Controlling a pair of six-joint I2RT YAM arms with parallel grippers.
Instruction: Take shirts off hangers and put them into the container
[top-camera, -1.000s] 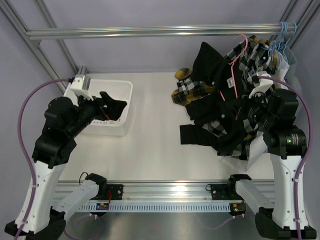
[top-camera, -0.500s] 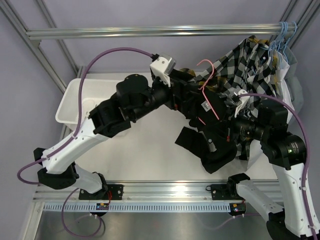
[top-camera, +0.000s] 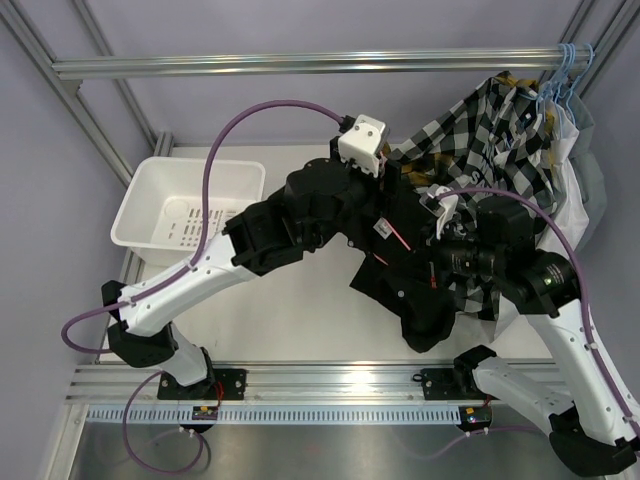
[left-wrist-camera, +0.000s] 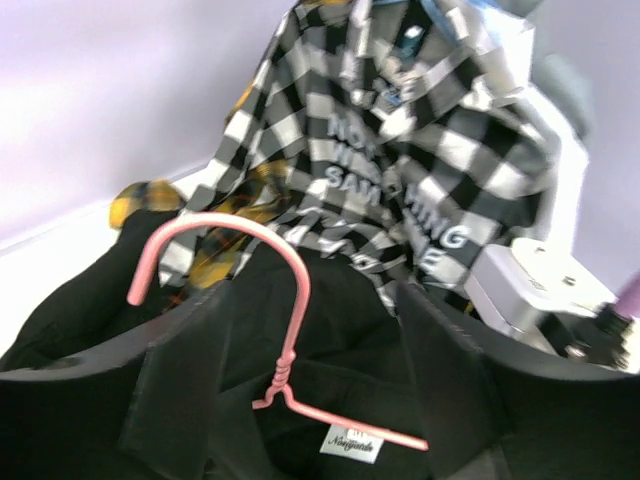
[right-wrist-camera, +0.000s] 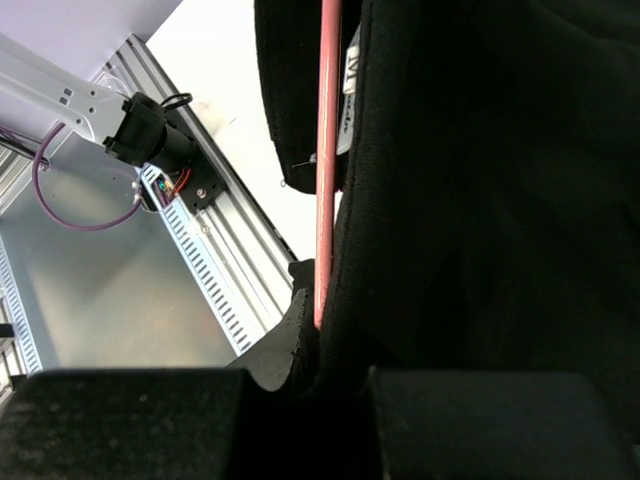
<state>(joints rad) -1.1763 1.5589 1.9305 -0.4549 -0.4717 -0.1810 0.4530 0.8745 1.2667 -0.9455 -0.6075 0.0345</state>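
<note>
Top: container (top-camera: 135, 205) at table's far left, well apart from black shirt (top-camera: 430, 310) bunched centre-right; checked shirt (top-camera: 500, 120) hangs behind it | Left wrist: left gripper (left-wrist-camera: 310, 335) jaws apart, flanking pink hanger (left-wrist-camera: 295, 290) in the black collar | Right wrist: right gripper (right-wrist-camera: 335, 372) clamped on black shirt, hanger wire alongside.

**Frame and Bench Around the White Tabletop**

The white tabletop (top-camera: 290, 310) lies beneath a horizontal aluminium bar (top-camera: 300, 65) that spans overhead along its far side. Slanted frame struts (top-camera: 135, 108) rise at its far left corner. A slotted metal rail (top-camera: 340, 376) runs along its near edge. Pale lavender walls (top-camera: 300, 115) stand behind it.
</note>
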